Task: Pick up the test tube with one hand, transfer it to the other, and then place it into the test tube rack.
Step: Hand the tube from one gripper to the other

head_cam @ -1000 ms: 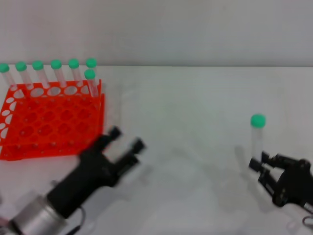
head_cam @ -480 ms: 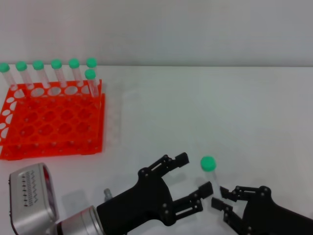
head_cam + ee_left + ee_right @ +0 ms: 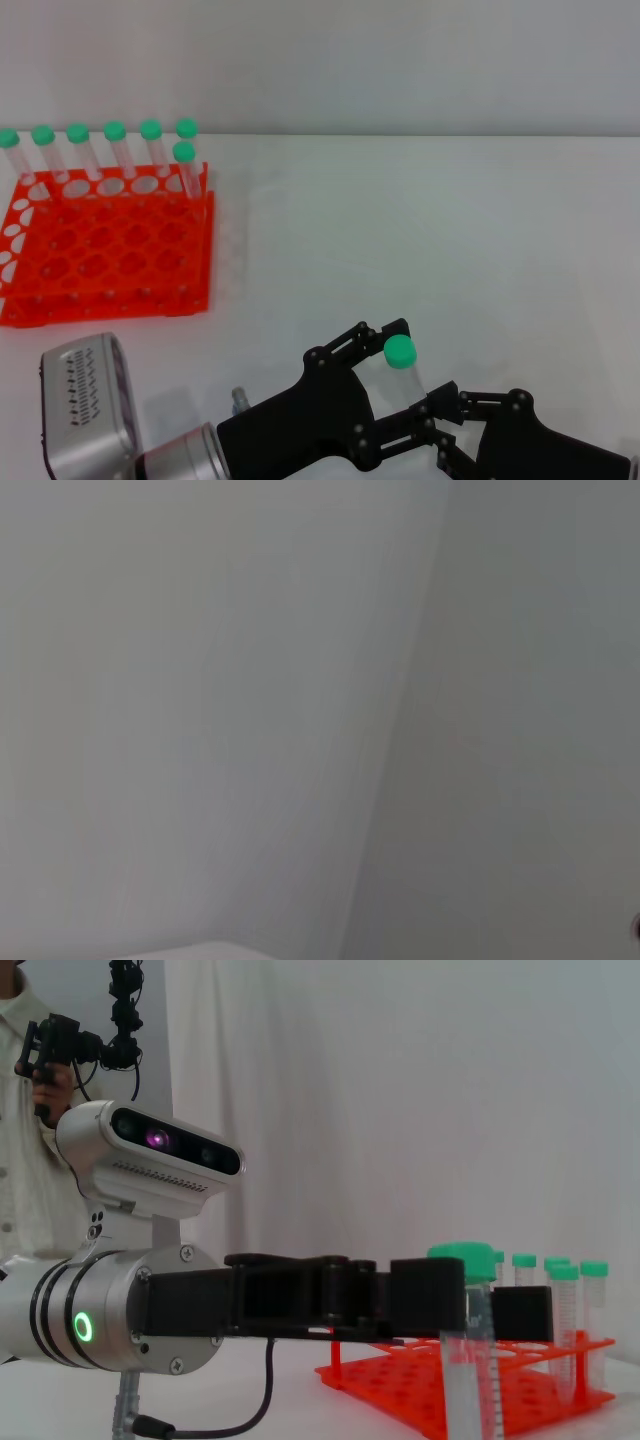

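The right gripper (image 3: 437, 428) sits low at the near edge of the head view, right of centre, its black fingers clamped on the lower body of the test tube (image 3: 404, 362). The tube stands upright, green cap on top, held clear above the table (image 3: 420, 230). The left gripper (image 3: 392, 388) reaches in from the near left, its two fingers spread apart, one on each side of the tube just below the cap; whether they touch the tube cannot be told. In the right wrist view the same left gripper (image 3: 440, 1300) crosses the frame as a dark bar partly in front of the tube (image 3: 468, 1360), joined to a silver wrist with a glowing green ring and a grey camera housing (image 3: 150, 1155) mounted above it.

The test tube rack (image 3: 105, 245) lies well apart at the far left of the table, bright orange-red, with a row of green-capped tubes (image 3: 115, 150) standing along its far edge and most of its holes open. In the right wrist view the rack (image 3: 440, 1380) shows beyond the held tube.

The table is plain white, meeting a pale grey wall at its far edge. A white curtain hangs behind, and a person in a light shirt (image 3: 25, 1160) stands at the edge of the right wrist view. The left wrist view shows only a blank pale surface.
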`<action>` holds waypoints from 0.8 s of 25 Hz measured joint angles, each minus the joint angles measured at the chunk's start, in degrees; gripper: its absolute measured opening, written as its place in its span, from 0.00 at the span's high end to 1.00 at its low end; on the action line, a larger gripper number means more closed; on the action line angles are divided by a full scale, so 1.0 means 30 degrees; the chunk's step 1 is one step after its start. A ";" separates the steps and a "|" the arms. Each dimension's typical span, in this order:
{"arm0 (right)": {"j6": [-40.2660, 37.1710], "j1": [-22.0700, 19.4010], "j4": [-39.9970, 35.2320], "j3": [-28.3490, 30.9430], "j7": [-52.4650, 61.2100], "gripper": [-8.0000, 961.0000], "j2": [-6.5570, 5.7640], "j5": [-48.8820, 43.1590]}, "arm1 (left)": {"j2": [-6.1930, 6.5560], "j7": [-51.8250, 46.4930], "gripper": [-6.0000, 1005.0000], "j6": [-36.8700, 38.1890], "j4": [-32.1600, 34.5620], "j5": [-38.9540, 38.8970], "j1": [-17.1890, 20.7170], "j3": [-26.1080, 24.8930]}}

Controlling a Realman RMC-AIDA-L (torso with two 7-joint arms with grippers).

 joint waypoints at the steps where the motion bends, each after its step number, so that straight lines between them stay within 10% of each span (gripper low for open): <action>1: 0.0000 -0.0018 0.0001 -0.0006 0.0000 0.74 0.0001 0.0005 | 0.0001 0.0008 0.17 0.0074 -0.0039 0.0000 -0.0003 0.0003; 6: 0.0000 -0.0042 0.0001 -0.0022 -0.0001 0.74 0.0000 0.0032 | 0.0001 0.0175 0.17 0.0210 -0.0058 0.0009 -0.0011 0.0107; 20: 0.0068 -0.0067 0.0197 0.0121 -0.0028 0.73 -0.0038 0.0044 | -0.0027 0.0888 0.79 0.0240 -0.0134 -0.0027 0.0187 0.0057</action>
